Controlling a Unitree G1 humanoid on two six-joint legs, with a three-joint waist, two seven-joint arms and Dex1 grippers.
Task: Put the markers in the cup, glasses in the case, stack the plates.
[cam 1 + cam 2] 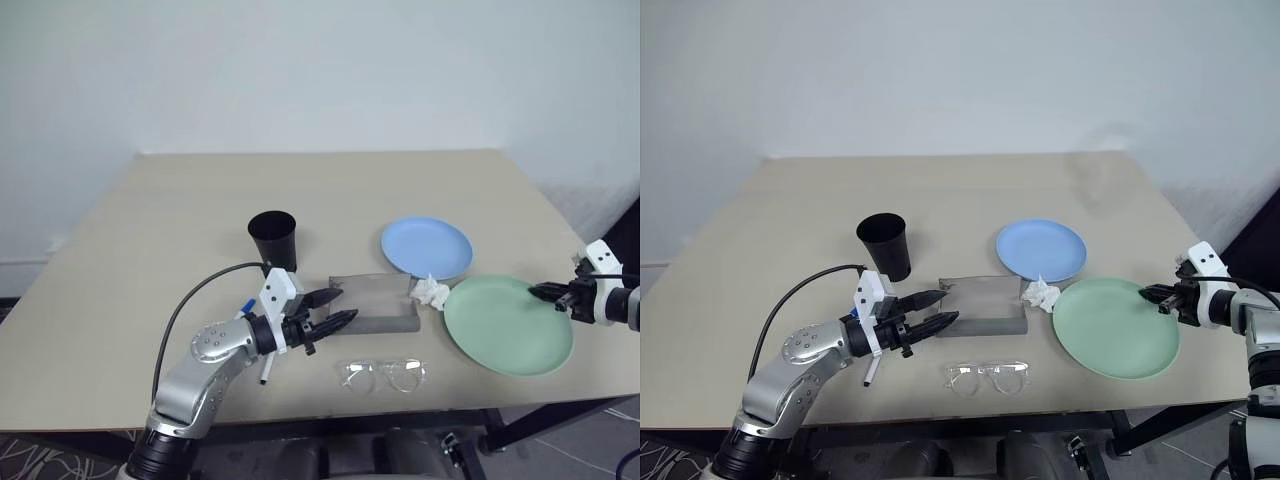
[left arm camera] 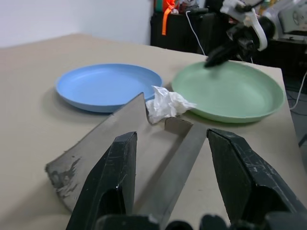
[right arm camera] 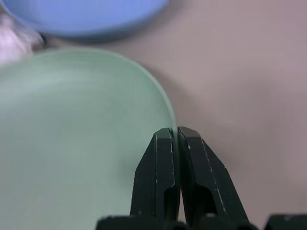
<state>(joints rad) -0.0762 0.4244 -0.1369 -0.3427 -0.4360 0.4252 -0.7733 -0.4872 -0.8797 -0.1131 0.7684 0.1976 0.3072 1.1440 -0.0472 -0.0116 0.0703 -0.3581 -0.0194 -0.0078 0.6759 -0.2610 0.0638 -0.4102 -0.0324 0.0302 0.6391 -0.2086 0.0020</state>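
one green plate [image 1: 508,325] rim sits pinched in the right gripper [image 1: 541,292].

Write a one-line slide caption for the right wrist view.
Right gripper pinched shut on the green plate's rim, with the blue plate just beyond.

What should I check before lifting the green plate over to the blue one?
1. Right gripper jaws closed on the green plate rim: ok, shut at its edge.
2. Blue plate bare to receive it: ok.
3. Tissue clear of the path: not ok, it sits against the green plate, between the two plates.
4. Left gripper out of the way: ok, it is at the grey case, jaws open.
5. Glasses clear: ok, near the table's front edge.
6. Firm grip: cannot tell.
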